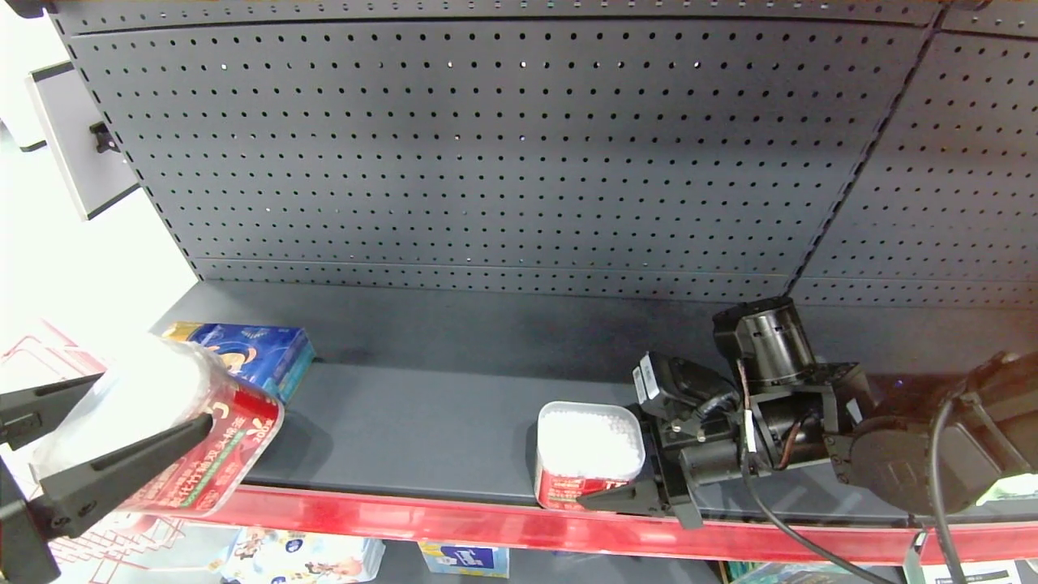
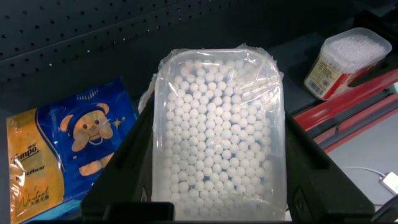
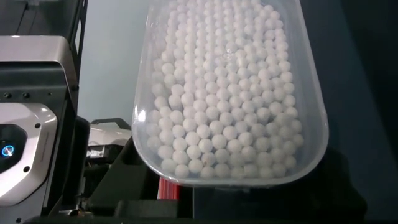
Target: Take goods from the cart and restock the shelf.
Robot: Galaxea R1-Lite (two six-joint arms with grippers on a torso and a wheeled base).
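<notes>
On my far left, the red wire cart (image 1: 89,545) sits below shelf level. My left gripper (image 1: 154,401) hangs off the shelf's left end, out in front of the red edge (image 1: 486,519), pinching the left tub (image 1: 203,454) between both fingers. This is a clear tub of cotton swabs with a red label, and it is tilted with its white swab tips towards the camera. In the left wrist view the fingers (image 2: 124,162) press against both long sides of it.

Just behind it, a blue tissue pack (image 1: 251,353) lies flat on the shelf (image 1: 422,405) at the left end, near the pegboard (image 1: 486,162).

Right of centre, the right tub (image 1: 588,450) stands upright on the shelf, just behind the red edge and well apart from the tissue pack. My right gripper (image 1: 616,474) comes in from the right, opening around this tub. The near finger lies against the base of the label, and in the right wrist view the tub sits between dark fingers on either side.

Under the shelf, more packaged goods (image 1: 300,560) lie on a lower level.
</notes>
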